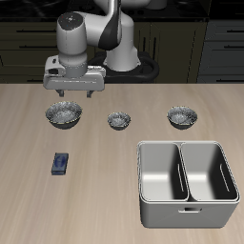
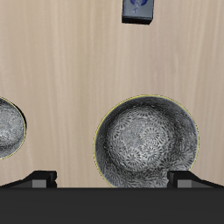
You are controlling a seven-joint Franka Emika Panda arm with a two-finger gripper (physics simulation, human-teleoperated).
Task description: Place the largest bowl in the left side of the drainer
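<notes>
The largest bowl (image 1: 64, 114), grey-blue and speckled with a pale rim, stands upright on the table near the back. My gripper (image 1: 78, 93) hovers just above it, open, touching nothing. In the wrist view the largest bowl (image 2: 146, 140) fills the space under my gripper (image 2: 114, 178), and both dark fingertips (image 2: 39, 178) stand wide apart, only the right one over its rim. The drainer (image 1: 187, 145), a grey metal tub with two basins, sits near the table's front edge, well away from the gripper. Both basins hold nothing.
The tiny speckled bowl (image 1: 118, 120) stands beside the largest one and shows at the edge of the wrist view (image 2: 8, 128). The mid-sized speckled bowl (image 1: 182, 116) is farther along, behind the drainer. A small dark blue box (image 1: 61, 163) (image 2: 138, 9) lies in front of the largest bowl.
</notes>
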